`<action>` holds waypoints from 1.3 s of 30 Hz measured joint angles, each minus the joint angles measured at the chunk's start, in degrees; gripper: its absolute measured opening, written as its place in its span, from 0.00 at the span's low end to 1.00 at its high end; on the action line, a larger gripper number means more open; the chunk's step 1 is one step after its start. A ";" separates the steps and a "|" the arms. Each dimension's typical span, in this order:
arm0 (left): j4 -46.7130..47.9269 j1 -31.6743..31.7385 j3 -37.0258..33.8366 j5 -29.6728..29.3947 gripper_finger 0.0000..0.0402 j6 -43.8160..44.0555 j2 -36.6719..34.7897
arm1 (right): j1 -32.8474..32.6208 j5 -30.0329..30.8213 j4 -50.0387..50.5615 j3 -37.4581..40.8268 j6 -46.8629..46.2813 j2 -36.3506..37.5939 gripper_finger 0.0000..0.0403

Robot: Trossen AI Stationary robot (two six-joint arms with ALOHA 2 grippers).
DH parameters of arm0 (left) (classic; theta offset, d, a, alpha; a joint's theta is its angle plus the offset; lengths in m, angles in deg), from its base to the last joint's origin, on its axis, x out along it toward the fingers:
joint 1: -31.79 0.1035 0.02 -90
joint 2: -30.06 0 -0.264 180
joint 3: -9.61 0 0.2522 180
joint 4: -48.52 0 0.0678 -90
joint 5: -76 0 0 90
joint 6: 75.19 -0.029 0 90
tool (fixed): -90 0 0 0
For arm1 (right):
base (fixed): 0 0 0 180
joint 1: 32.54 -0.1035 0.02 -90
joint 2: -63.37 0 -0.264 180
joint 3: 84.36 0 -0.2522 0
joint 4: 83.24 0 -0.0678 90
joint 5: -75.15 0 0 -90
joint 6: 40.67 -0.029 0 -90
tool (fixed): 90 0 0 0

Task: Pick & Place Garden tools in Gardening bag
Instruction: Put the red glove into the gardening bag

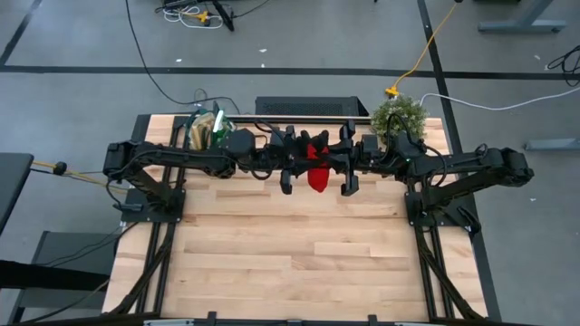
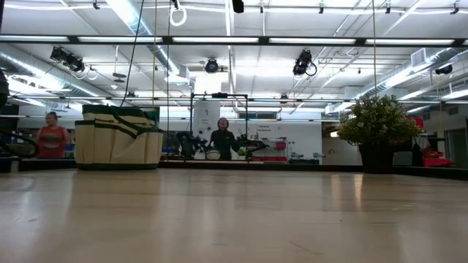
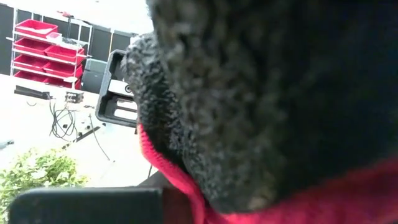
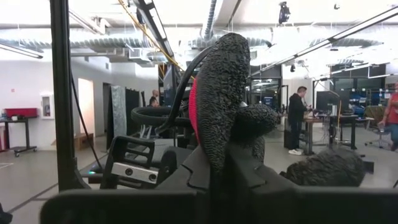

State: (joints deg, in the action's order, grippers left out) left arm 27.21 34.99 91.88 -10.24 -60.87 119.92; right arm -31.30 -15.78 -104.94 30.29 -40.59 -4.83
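— Pale wooden table [image 1: 290, 263], mostly bare in the lower half of the high view, and both arms meeting in the upper middle. What worries you there?

— The gloves [image 1: 317, 174]. They hang in the air between the two grippers, off the wood. If one side lets go before the other has a firm pinch, the gloves drop onto the table. They are soft and floppy too, so a hold on a loose fold could slip.

— Which one has them?

— The right gripper [image 1: 337, 163]. In its wrist view the gloves [image 4: 221, 99] stand straight up out of its narrow jaws, black knit with a red edge, so I take that as a grip.

— And the left gripper [image 1: 299, 163]?

— It is pressed right up against them. Black fuzz and red cuff [image 3: 273, 93] fill its wrist view. Whether it has a hold I cannot tell.

— Where do they have to go?

— The gardening bag [image 1: 207, 129] sits in the upper left of the high view, beside the left arm, well apart from the gloves. In the low view it stands at the left [image 2: 117, 137], upright, its mouth facing up.

— Anything in the way?

— The bushy plant [image 1: 399, 116] is at the upper right, on the far side from the bag, so I judge it no obstacle. A carry that runs low could snag the bag's rim.
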 joint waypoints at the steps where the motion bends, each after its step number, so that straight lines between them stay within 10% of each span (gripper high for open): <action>1: 0.09 0.00 0.00 -0.01 0.23 -0.01 0.00 | 0.00 0.00 0.04 0.00 0.00 0.00 0.08; 21: 8.39 2.34 -0.11 0.25 0.14 -1.57 -3.89 | 0.14 2.27 7.33 -0.02 -1.11 5.52 0.43; 39: 32.46 10.14 -1.08 -6.61 0.14 -4.54 -17.67 | 0.31 7.59 25.30 -0.04 -0.42 8.70 0.31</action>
State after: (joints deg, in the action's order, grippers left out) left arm 59.67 45.13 90.80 -16.86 -65.41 102.25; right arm -31.00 -8.20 -79.64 30.24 -41.01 3.87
